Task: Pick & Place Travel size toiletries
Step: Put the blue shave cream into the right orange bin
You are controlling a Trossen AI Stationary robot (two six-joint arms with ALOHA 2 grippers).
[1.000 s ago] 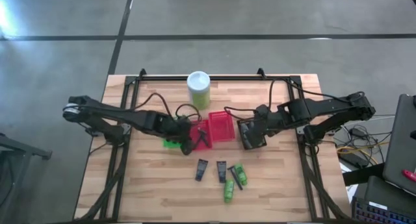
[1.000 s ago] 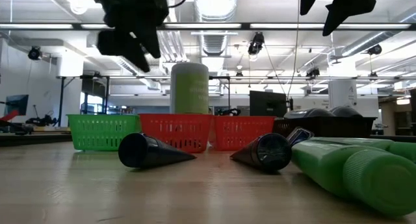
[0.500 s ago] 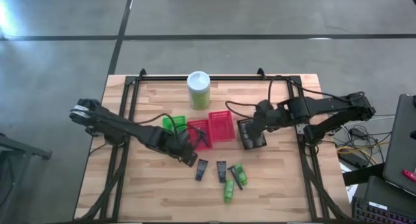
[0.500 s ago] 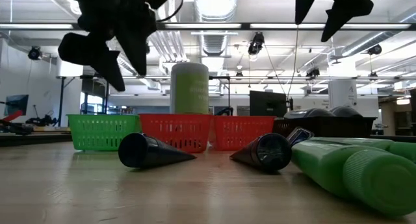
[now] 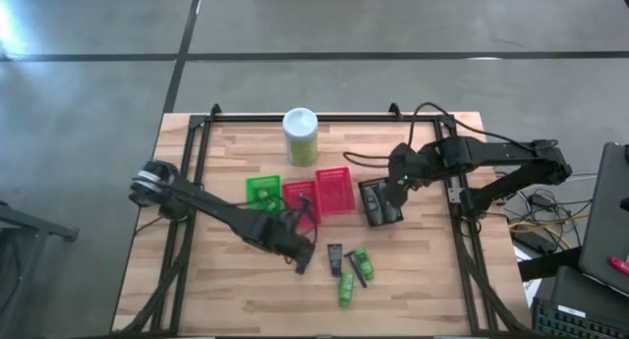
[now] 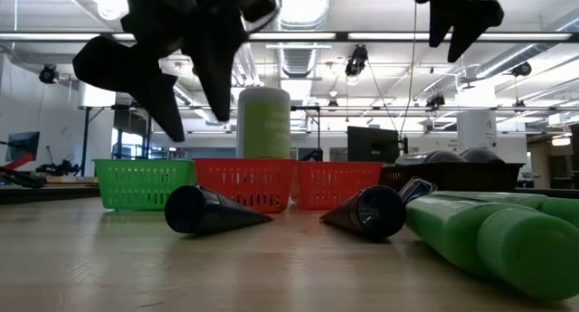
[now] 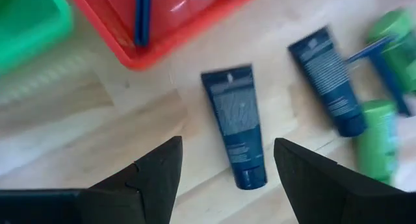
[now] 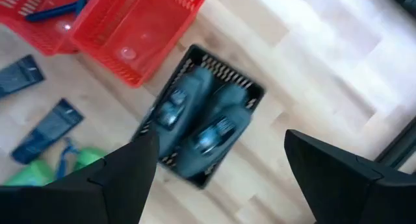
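Left gripper (image 7: 224, 160) hovered over flat dark tube (image 7: 235, 125) on surface beside red basket (image 7: 170, 16), jaws apart, empty. Best: descend straight, straddle tube across width, close mid-body. Right gripper (image 8: 221, 160) waited, jaws apart, above dark basket (image 8: 195, 130).

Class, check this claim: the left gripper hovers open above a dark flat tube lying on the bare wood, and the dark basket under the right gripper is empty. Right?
Not quite. The dark basket is not empty: the right wrist view shows two dark grey bottles in it. The rest holds: the left gripper hovers open above the dark flat tube.
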